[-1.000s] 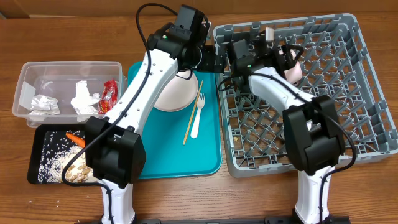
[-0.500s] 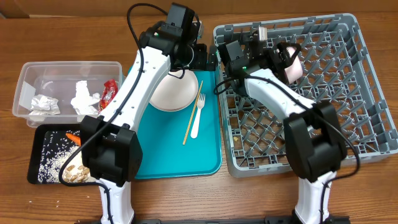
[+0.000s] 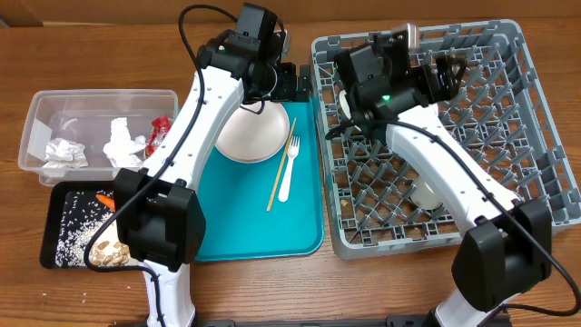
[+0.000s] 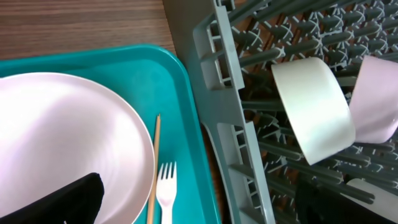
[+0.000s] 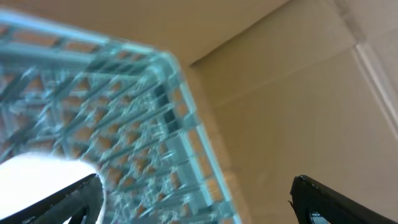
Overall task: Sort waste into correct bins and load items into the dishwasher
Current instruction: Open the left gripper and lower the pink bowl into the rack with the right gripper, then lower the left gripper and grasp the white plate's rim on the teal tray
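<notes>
Over the teal tray (image 3: 227,218), left gripper (image 4: 205,202) spread wide, empty, by pink plate (image 3: 250,134); white cup (image 4: 314,109) in dish rack (image 3: 508,118) clear only from left wrist; right gripper (image 5: 199,199) likewise agape, empty, above dish rack.

matt grey moulded plastic rack (image 3: 536,136) right of the left gripper (image 3: 292,84); smooth, faintly glossy teal plastic tray (image 3: 236,227) and satin pale plate (image 4: 62,137) beneath it; bare wooden stick (image 3: 280,165); wood-grain table (image 3: 91,54).
</notes>
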Controlling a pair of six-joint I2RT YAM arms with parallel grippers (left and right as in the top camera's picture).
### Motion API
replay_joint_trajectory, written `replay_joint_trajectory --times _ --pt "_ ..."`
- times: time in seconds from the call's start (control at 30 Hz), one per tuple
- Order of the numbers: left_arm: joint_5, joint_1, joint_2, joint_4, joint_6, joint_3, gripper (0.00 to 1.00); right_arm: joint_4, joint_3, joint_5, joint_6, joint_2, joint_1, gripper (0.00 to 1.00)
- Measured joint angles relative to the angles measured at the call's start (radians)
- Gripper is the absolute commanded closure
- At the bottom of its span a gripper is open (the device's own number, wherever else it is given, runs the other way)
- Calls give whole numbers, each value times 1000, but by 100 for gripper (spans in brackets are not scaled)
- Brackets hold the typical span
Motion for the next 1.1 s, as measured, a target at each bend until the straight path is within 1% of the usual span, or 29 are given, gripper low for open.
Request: replay_joint_trajectory --times 0.1,0.2,0.33,0.5,0.63,0.73,0.9,1.1 --pt "-23 0 0 -10 0 0 0 -117 -1 -108 100 0 0 1" --pt "-34 13 0 -23 0 0 0 -250 0 -261 253 0 0 0" --pt "-44 42 0 -44 0 0 0 -311 0 -400 360 0 0 0" --pt "-71 76 0 -62 -1 0 0 -337 0 -534 408 -6 0 0" --pt "-121 83 0 -84 -2 0 0 -361 0 -595 422 -68 0 0" --pt "-172 83 0 -106 -25 0 0 -380 0 -612 427 -148 0 0" --pt "-260 84 22 -119 -97 0 0 -391 0 -622 434 -267 -8 0" --pt "-301 102 96 -117 -121 0 0 -414 0 -626 439 -290 -43 0"
